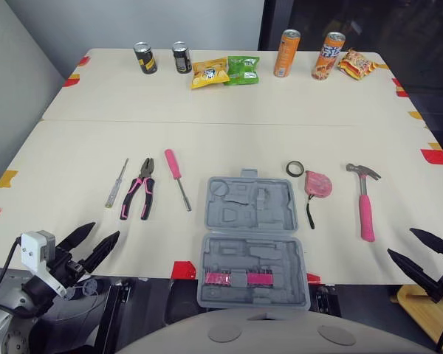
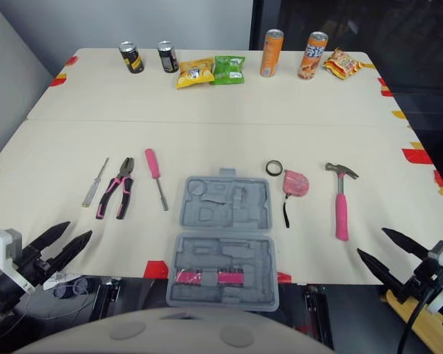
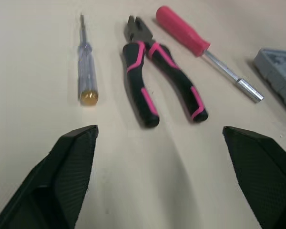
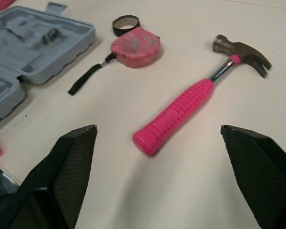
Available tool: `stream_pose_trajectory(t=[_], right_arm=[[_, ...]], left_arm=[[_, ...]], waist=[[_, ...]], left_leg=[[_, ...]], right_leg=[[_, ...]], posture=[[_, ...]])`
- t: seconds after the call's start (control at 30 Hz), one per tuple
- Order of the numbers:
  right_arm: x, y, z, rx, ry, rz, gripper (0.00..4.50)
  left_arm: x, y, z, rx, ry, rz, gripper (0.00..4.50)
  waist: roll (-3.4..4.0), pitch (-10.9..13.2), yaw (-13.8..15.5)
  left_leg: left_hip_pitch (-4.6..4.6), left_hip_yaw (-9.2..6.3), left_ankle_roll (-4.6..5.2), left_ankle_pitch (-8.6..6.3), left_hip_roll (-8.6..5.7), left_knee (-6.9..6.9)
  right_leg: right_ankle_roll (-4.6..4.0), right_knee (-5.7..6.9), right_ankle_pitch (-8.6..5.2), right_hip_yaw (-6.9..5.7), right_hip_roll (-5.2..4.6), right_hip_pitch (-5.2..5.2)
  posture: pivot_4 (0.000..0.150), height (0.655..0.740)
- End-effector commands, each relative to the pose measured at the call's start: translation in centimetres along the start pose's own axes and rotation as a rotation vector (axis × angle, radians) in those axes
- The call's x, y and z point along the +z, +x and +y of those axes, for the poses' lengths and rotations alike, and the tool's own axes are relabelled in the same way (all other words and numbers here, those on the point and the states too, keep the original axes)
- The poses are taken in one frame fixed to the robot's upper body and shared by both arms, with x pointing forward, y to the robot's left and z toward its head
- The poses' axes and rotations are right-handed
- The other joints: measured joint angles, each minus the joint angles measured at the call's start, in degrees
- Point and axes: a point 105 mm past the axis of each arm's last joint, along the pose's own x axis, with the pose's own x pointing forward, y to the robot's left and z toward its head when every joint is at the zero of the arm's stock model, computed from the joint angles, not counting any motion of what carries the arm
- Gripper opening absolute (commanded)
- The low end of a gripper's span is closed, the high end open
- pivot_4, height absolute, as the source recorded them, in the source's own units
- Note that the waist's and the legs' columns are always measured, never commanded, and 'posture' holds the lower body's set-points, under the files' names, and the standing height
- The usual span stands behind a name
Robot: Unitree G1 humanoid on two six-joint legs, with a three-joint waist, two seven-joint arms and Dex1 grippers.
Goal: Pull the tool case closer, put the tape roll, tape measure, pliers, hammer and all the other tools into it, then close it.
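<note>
left gripper [image 1: 107, 230] hangs at lower left, jaws spread and empty, pointing toward the pliers [image 1: 139, 193]. right gripper [image 1: 400, 240] at lower right, jaws also wide, faces the hammer [image 1: 365, 210]. the tool case [image 1: 251, 251] lies open at lower centre, on the table [image 1: 207, 140] edge, likely close enough. tape roll [image 1: 295, 169] and tape measure [image 1: 319, 184] lie just right of it and the screwdriver [image 1: 179, 177] left, so each arm seems to have its own share.

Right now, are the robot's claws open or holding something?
Left gripper: open, holding nothing.
Right gripper: open, holding nothing.
</note>
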Motion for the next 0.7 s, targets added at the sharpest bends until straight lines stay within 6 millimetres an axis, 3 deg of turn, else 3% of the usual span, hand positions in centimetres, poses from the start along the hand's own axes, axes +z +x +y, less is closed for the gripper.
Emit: stream_pose_trajectory(t=[0.03, 0.2, 0.33, 0.43, 0.5, 0.6, 0.7], right_arm=[[1.0, 0.0, -0.6, -0.033, -0.012, -0.043, 4.44], [4.3, 3.5, -0.5, 0.032, -0.036, -0.076, 4.44], [7.7, 7.4, 0.2, 0.126, -0.113, -0.056, 4.44], [10.5, 10.1, 1.4, 0.223, -0.232, -0.038, 4.44], [12.2, 12.4, 1.8, 0.259, -0.312, 0.055, 4.44], [13.1, 14.3, 1.9, 0.274, -0.463, 0.183, 4.44], [14.1, 16.4, 2.7, 0.378, -0.444, 0.306, 4.44]], left_arm=[[0.7, 0.4, 0.2, 0.000, 0.039, -0.017, 4.50], [3.7, 4.0, -2.1, -0.125, 0.073, -0.084, 4.50], [7.5, 4.4, -3.6, -0.233, 0.155, -0.137, 4.50], [9.7, 5.7, -6.4, -0.387, 0.213, -0.152, 4.50], [11.2, 6.6, -8.7, -0.500, 0.248, -0.170, 4.50], [12.0, 7.2, -10.6, -0.584, 0.260, -0.169, 4.50], [13.3, 7.6, -12.2, -0.656, 0.285, -0.260, 4.50]], waist=[[-0.06, 0.1, 0.1], [0.10, 0.2, 0.7], [0.07, 0.2, 0.9], [0.23, 0.1, 0.9], [0.32, 0.1, 0.8], [0.29, 0.1, 1.0], [0.29, 0.1, 0.6]], left_leg=[[0.16, 0.02, -0.01, 0.00, 0.00, -0.10], [0.61, 0.05, -0.14, 0.02, 0.00, -0.45], [0.61, 0.01, 0.09, 0.26, 0.06, -0.41], [0.59, 0.00, 0.20, 0.39, 0.10, -0.39], [0.50, 0.02, 0.25, 0.43, 0.10, -0.33], [0.36, 0.05, 0.23, 0.55, 0.09, -0.23], [0.33, 0.10, 0.18, 0.56, 0.09, -0.25]], right_leg=[[0.06, 0.00, -0.01, 0.00, 0.00, 0.11], [0.19, 0.05, -0.02, -0.01, 0.03, 0.41], [0.21, 0.24, 0.00, -0.05, 0.09, 0.36], [0.22, 0.24, 0.00, -0.06, 0.15, 0.30], [0.22, 0.27, -0.01, -0.06, 0.15, 0.18], [0.20, 0.39, -0.02, -0.04, 0.14, 0.01], [0.05, 0.45, -0.12, -0.03, 0.15, -0.04]], posture=[[0.150, 0.7400], [0.150, 0.7400], [0.150, 0.7400], [0.150, 0.7400], [0.150, 0.7400], [0.150, 0.7400], [0.150, 0.7400]])
